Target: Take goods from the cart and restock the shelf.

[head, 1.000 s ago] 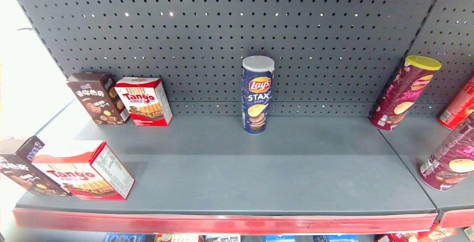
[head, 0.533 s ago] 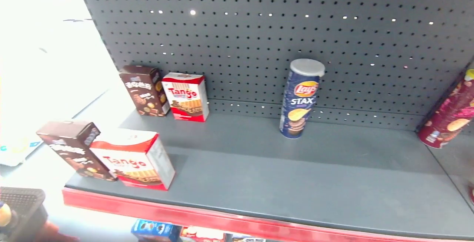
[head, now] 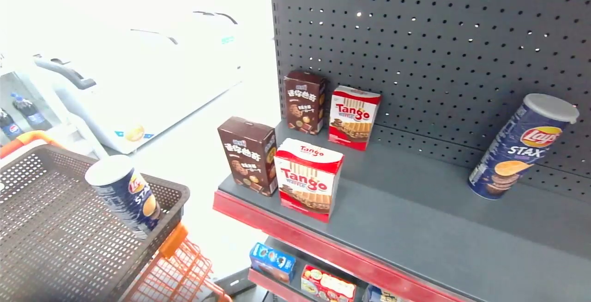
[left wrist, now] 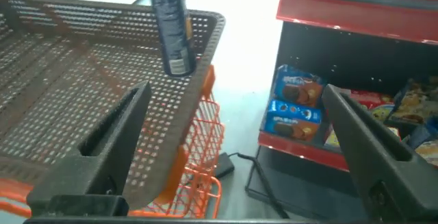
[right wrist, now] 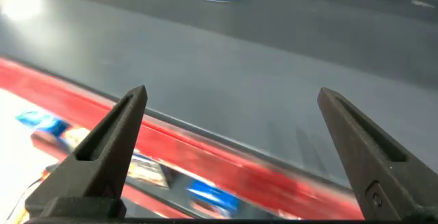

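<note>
Where the cart basket (head: 181,192) takes up the lower left of the head view, a blue chip can (head: 123,195) stands upright in its far right corner. The can is close against the perforated wall and rises above the rim. The basket floor to the left of the can lies bare. Orange wire framing (head: 177,269) shows under that corner, and a strip of pale floor separates the cart from the shelf (head: 415,232).

The shelf runs from the centre to the right edge of the frame, with a red front lip (head: 277,226) and a dark pegboard back (head: 415,48). At its left end, a front brown box (head: 249,154) and a front wafer box (head: 308,179) stand just beside each other at the lip. A rear brown box (head: 304,102) and a rear wafer box (head: 353,117) stand back by the pegboard. A second chip can (head: 521,147) stands at the far right, near the pegboard. Between the boxes and that can the grey board lies open from lip to back. Below the lip, a blue packet (head: 272,261) sits on a lower tier.

The left gripper (left wrist: 235,94) hangs with its fingers spread wide, gripping nothing, near the basket's corner, with the blue chip can (left wrist: 169,25) just beyond. The right gripper (right wrist: 231,95) is likewise spread and empty, poised near the red front lip (right wrist: 205,142) with bare grey board ahead.
</note>
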Controlling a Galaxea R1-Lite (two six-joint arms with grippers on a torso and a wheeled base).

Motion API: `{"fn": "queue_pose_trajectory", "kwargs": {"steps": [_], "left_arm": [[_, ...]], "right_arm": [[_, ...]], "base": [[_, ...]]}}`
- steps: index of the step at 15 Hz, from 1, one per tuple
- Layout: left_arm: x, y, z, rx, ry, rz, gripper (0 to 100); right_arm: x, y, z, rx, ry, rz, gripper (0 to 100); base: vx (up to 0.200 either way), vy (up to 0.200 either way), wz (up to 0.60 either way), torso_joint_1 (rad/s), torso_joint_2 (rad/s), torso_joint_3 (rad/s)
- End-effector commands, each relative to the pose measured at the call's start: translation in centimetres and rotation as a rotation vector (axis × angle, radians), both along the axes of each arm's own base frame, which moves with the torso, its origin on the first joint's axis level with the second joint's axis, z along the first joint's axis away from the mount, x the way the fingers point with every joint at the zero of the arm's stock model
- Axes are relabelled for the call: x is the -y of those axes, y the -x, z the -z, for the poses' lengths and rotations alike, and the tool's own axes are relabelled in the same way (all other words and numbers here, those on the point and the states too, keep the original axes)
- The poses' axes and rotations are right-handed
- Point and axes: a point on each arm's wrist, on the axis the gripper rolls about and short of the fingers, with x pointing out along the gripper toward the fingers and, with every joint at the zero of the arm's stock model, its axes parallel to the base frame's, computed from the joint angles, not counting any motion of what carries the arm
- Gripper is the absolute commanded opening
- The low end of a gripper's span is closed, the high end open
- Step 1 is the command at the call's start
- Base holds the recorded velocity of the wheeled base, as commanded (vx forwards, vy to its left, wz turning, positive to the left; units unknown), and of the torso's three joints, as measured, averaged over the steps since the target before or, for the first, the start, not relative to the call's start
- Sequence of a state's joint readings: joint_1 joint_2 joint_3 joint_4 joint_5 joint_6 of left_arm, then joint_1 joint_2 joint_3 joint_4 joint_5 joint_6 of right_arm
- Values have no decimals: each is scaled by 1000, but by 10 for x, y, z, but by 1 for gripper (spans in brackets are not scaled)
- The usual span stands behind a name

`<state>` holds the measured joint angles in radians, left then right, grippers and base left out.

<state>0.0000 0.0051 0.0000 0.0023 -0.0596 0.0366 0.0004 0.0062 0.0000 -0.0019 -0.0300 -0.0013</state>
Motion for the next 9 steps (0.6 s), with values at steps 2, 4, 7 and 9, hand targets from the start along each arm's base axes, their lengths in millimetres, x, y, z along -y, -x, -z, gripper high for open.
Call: {"fn": "queue_pose_trajectory", "kwargs": {"steps": [2,4,7,9], "left_arm": [[0,0,0,0,0,0,100],[0,0,0,0,0,0,100],[0,0,0,0,-5,3,100],[0,0,0,2,-3,2,100]], "right_arm": [[0,0,0,-2,0,0,100],[0,0,0,-2,0,0,100],[0,0,0,-2,2,0,100],[0,0,0,-2,0,0,100]], "base": [[0,0,0,0,0,0],[0,0,0,0,0,0],[0,0,0,0,0,0],[0,0,0,0,0,0]]}}
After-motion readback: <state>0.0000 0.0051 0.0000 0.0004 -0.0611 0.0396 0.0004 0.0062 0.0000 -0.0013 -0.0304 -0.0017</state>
